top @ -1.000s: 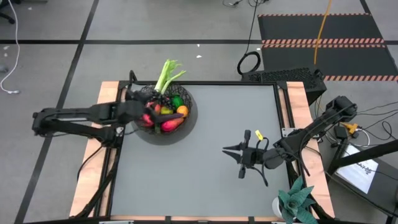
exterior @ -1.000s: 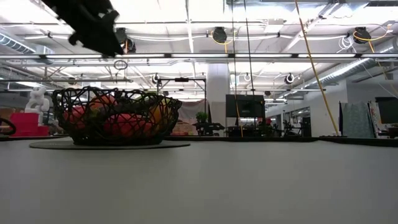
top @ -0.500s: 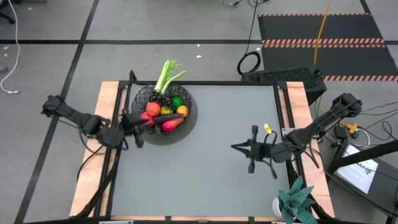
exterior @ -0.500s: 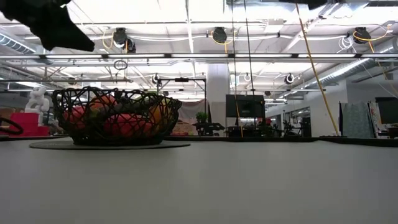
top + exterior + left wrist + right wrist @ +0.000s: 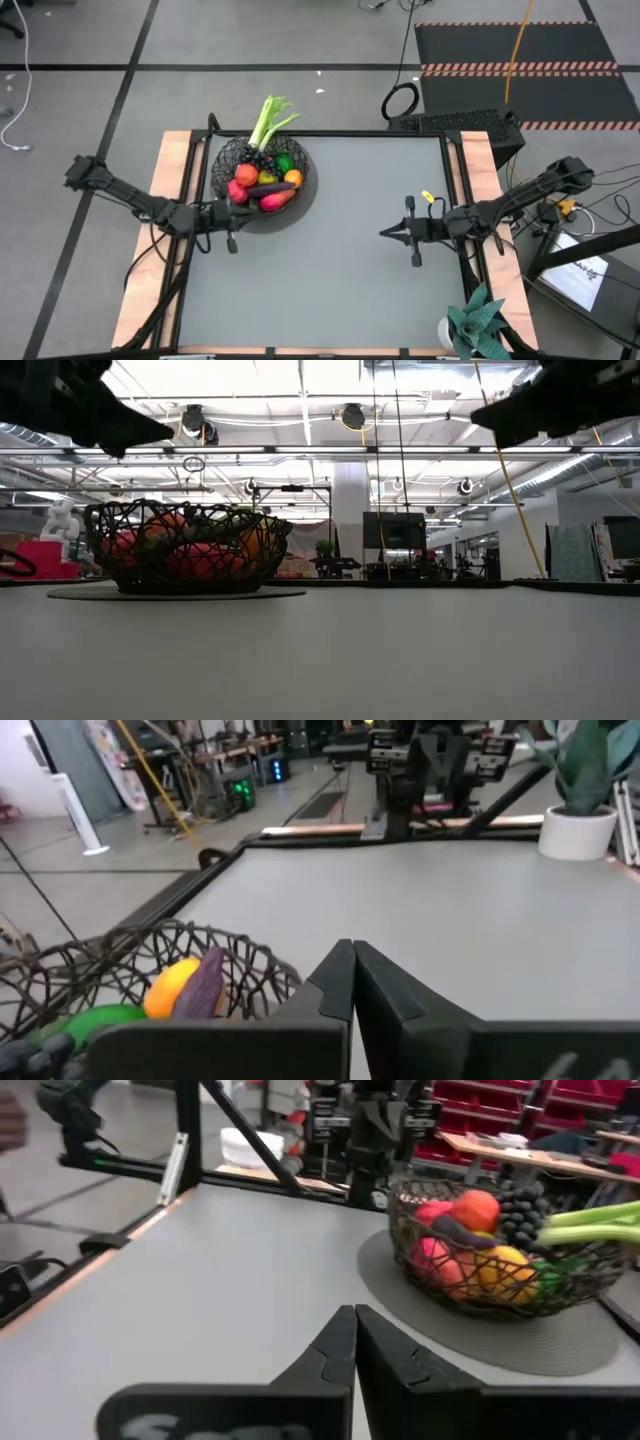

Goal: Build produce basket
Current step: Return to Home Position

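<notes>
The black wire basket [image 5: 262,180] stands on a round grey mat at the table's far left. It holds produce: pink-red fruits, an orange, a green fruit, grapes and a dark eggplant [image 5: 270,187] lying on top. The leek [image 5: 268,122] sticks out over the basket's far rim. My left gripper [image 5: 238,212] is shut, level beside the basket's near-left rim and clear of it [image 5: 352,960]. My right gripper [image 5: 385,232] is shut above the table's right half, pointing toward the basket [image 5: 500,1270]. In the low view both hang above the table, the left [image 5: 150,432] and the right [image 5: 490,415].
A spiky teal plant in a white pot [image 5: 478,325] stands at the table's near right corner. The grey tabletop between the basket and my right gripper is bare [image 5: 330,260]. Wooden side boards edge the table on the left and right.
My left gripper has drawn back from over the basket toward the table's left and near edges, and now sits lower beside the rim. The fruits it covered show again. My right gripper has pulled back toward the right edge and come down into the low view.
</notes>
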Controlling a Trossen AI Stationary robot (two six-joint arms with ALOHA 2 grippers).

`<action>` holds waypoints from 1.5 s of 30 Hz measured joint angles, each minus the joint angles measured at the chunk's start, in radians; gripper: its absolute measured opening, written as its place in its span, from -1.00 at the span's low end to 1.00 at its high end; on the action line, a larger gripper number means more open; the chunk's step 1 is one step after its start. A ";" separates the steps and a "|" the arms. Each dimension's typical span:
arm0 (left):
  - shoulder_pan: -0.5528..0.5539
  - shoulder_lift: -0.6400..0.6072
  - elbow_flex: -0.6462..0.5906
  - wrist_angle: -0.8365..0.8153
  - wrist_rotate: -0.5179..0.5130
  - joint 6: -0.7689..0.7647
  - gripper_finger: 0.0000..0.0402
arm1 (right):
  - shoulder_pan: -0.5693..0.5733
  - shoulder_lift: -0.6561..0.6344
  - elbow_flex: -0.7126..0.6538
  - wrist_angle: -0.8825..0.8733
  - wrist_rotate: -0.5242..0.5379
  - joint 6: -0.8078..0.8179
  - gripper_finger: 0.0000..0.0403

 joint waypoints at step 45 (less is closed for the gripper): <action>0.191 0.000 -0.009 -0.003 0.265 0.015 -0.91 | -0.328 -0.510 -0.281 0.055 -0.247 -0.091 -1.00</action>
